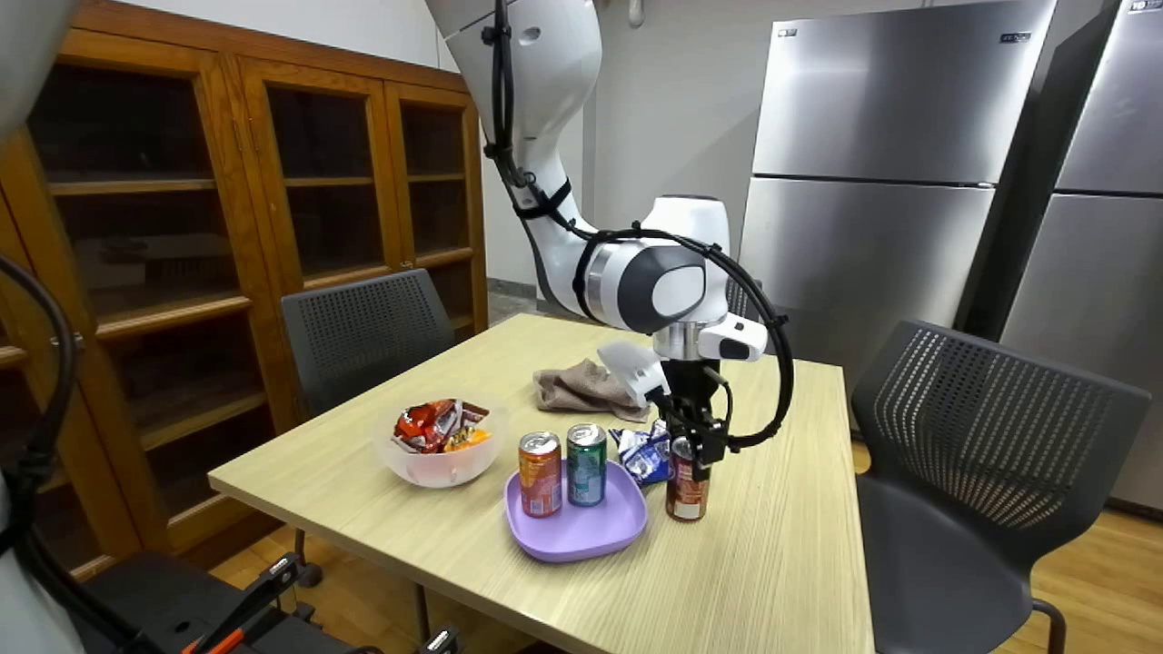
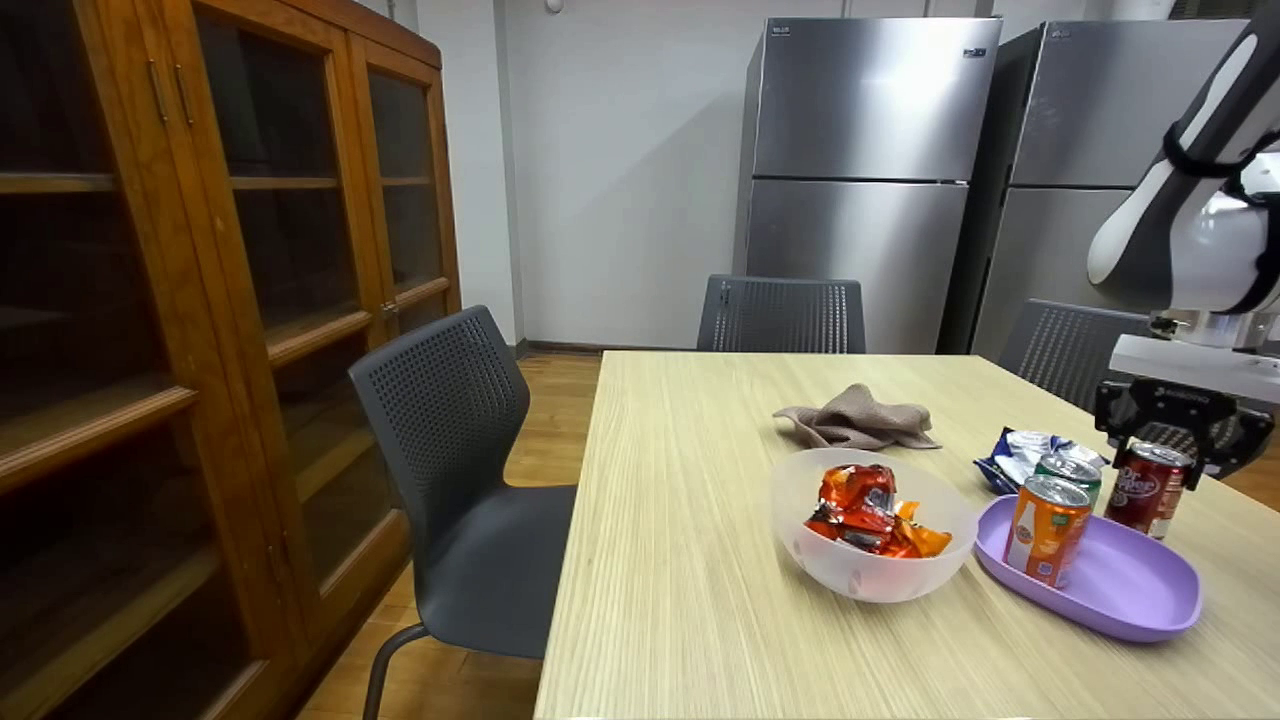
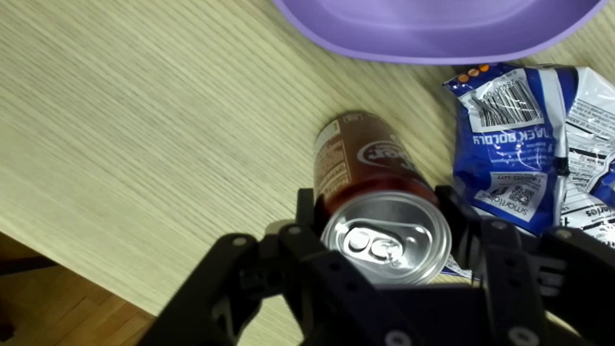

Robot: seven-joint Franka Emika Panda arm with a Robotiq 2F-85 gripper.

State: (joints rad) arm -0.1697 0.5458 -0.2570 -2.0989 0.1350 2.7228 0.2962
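Where the claw [image 3: 376, 204] points down over the pale wood-grain table [image 1: 772, 581], a dark red Dr Pepper can [image 1: 683, 489] stands upright, directly between its two black fingers [image 3: 306, 206]. In the wrist view both fingers meet the sides of the can close under its silver lid [image 3: 389, 214], so the claw is clamped on the upper part of the can. The lower body shows beneath the fingers, and in an exterior view the base of the can is at the surface of the table.

Just beside the can, toward one finger, lies a crumpled blue-and-white snack bag [image 3: 509, 154] printed with a barcode; whether that finger touches the bag cannot be told. Near the can but apart from it sits a purple tray [image 3: 432, 55], with bare table between the two in the wrist view. On the tray an orange soda can [image 1: 540, 477] and a green soda can [image 1: 587, 468] stand upright side by side.

Farther from the claw, a translucent bowl [image 1: 436, 470] holds red and orange wrapped snacks [image 1: 442, 425], and a rumpled brown cloth [image 1: 586, 389] lies on the table. Dark gray chairs [image 1: 990, 436], stainless-steel refrigerators [image 1: 890, 100] and a glass-fronted wooden cabinet [image 1: 227, 272] stand around.
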